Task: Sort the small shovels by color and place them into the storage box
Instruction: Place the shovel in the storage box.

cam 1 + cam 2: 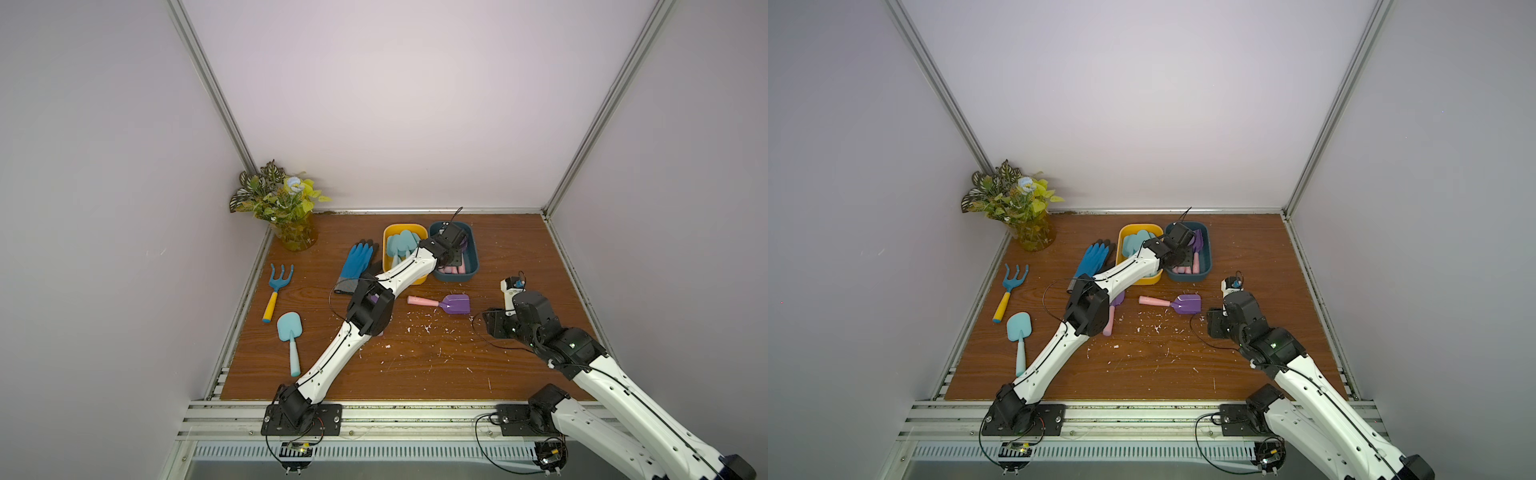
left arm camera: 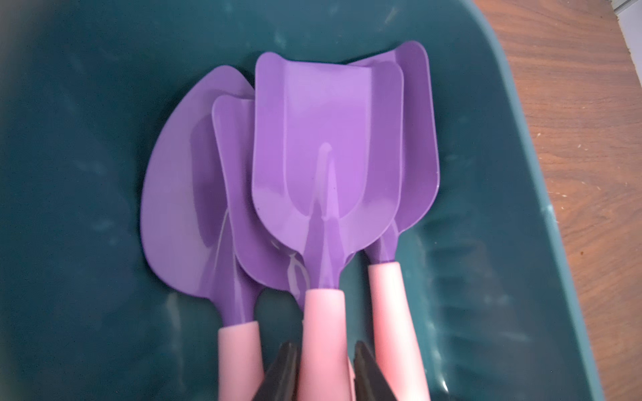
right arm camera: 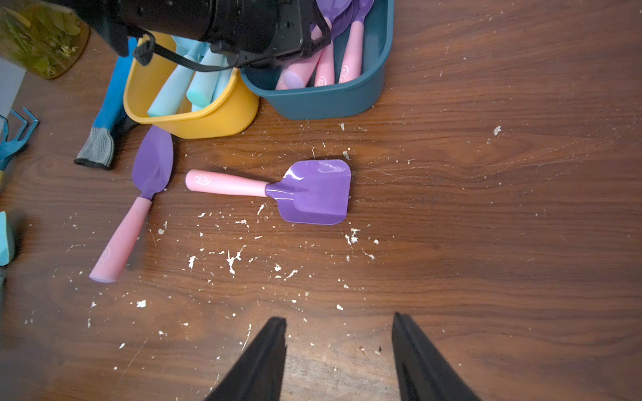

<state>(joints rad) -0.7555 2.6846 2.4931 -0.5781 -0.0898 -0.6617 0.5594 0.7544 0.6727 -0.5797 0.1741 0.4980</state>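
While both top views hide my left gripper (image 2: 324, 347) behind its own wrist above the teal box (image 1: 475, 266), the left wrist view looks straight into that box. A fanned stack of purple shovels (image 2: 326, 145) lies on its floor, blades overlapping, pink handles running back toward me. My jaws stand narrow, one on each side of the topmost handle. Whether they pinch it or sit just clear of it I cannot tell.

My right gripper (image 3: 337, 316) hangs over bare table (image 1: 415, 365) near the right edge. Its jaws are well apart, with nothing between them.

The right wrist view shows what my left forearm covers from above. A pointed purple shovel (image 3: 153, 166) lies on the wood just beside the yellow box (image 3: 208, 125). In a top view only its pink handle and a sliver of blade (image 1: 1111, 316) peek out from under the elbow. That forearm also crosses the yellow box, covering part of the aqua shovels (image 1: 401, 245) lying inside.

A square purple shovel (image 1: 455, 304) lies flat in the open between my two arms, handle pointing left. One aqua shovel (image 1: 289, 332) lies alone near the left edge, blade away from me.

Off to that side sit a blue rake (image 1: 276, 286) with a yellow handle, a blue glove (image 1: 357, 262) touching the yellow box, and a potted plant (image 1: 286, 208) in the far corner. White flecks (image 3: 232, 258) litter the wood.
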